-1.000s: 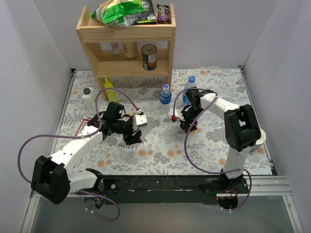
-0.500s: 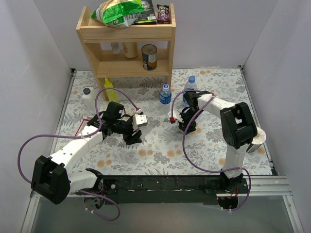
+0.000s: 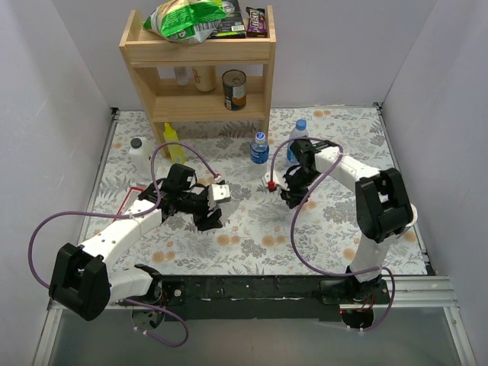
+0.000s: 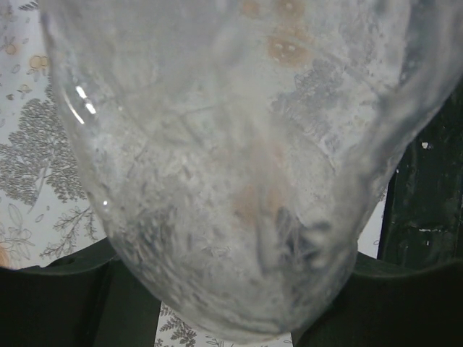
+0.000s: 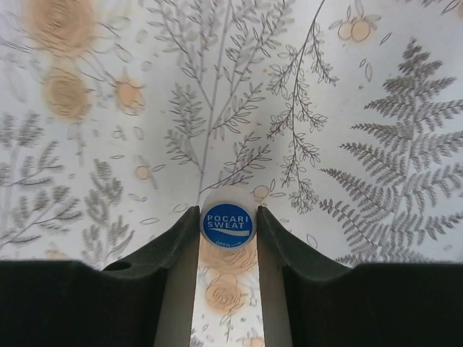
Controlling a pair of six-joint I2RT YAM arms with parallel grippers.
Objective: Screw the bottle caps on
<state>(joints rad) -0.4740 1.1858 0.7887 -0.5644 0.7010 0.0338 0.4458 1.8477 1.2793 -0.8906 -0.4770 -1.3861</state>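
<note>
A blue cap (image 5: 227, 225), printed side up, sits down at the flowered table cover (image 5: 347, 108). The right gripper (image 5: 228, 217) pinches it, one fingertip touching each side. Over to the left, the left gripper (image 3: 207, 212) has its jaws clamped on the sides of a clear unlabelled bottle (image 4: 231, 159). A labelled bottle (image 3: 259, 149) and a second labelled bottle (image 3: 298, 137) stand upright farther back, near the wooden shelf (image 3: 198, 107).

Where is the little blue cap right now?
In the right wrist view, the blue cap sits on the flowery table, pinched by the right gripper; from above that is right of centre, just nearer than the two labelled bottles.
</note>
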